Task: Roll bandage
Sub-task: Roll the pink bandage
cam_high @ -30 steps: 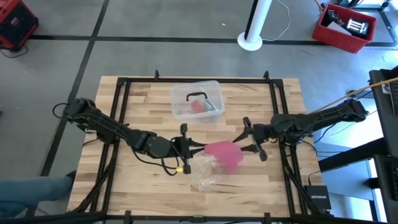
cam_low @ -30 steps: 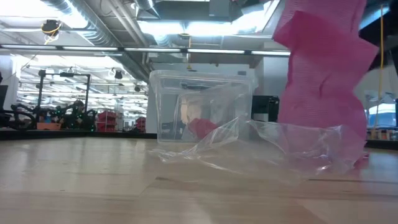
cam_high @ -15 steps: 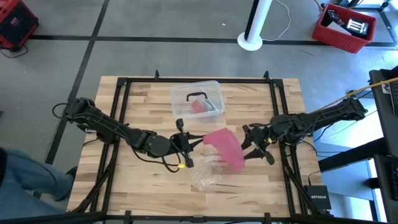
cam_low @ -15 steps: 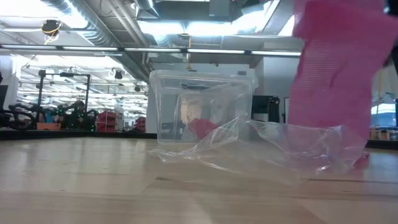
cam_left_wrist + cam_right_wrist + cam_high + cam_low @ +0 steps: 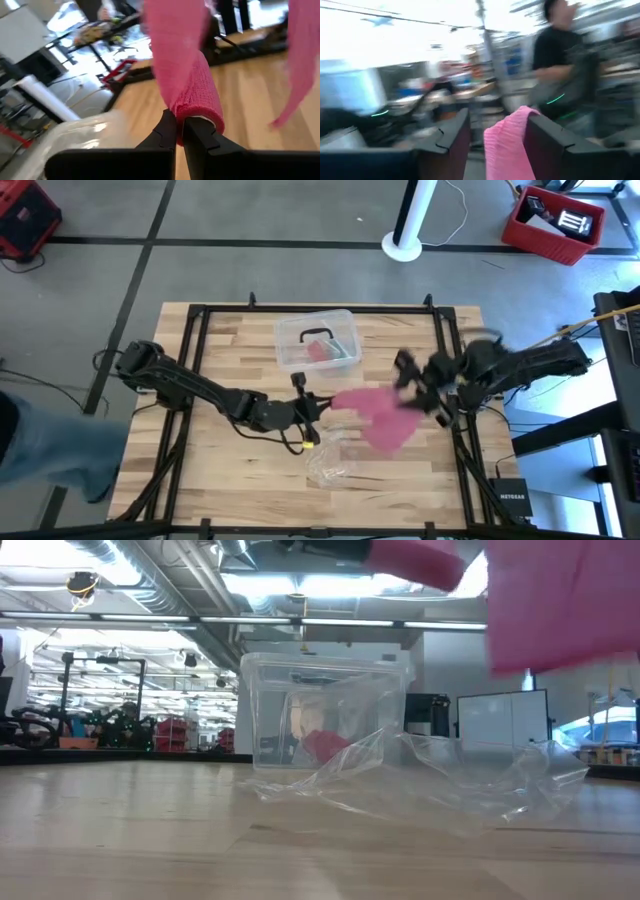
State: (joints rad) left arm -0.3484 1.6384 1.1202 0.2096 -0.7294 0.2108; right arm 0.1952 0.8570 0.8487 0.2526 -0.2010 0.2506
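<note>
Left pincer [image 5: 179, 131] clenched on the bandage [image 5: 375, 412] roll end. Right pincer [image 5: 495, 132] grasps the far end between its fingers (blurred in the high view); the strip's top is cut off in the low view.

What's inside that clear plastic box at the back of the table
Inside the clear plastic box, something pink-red and a bit of green show through the lid. What they are isn't clear; the crumpled wrapper hides the box's lower part in the low view.

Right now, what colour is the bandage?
Pink-magenta; the bandage shows best in the left wrist view.
</note>
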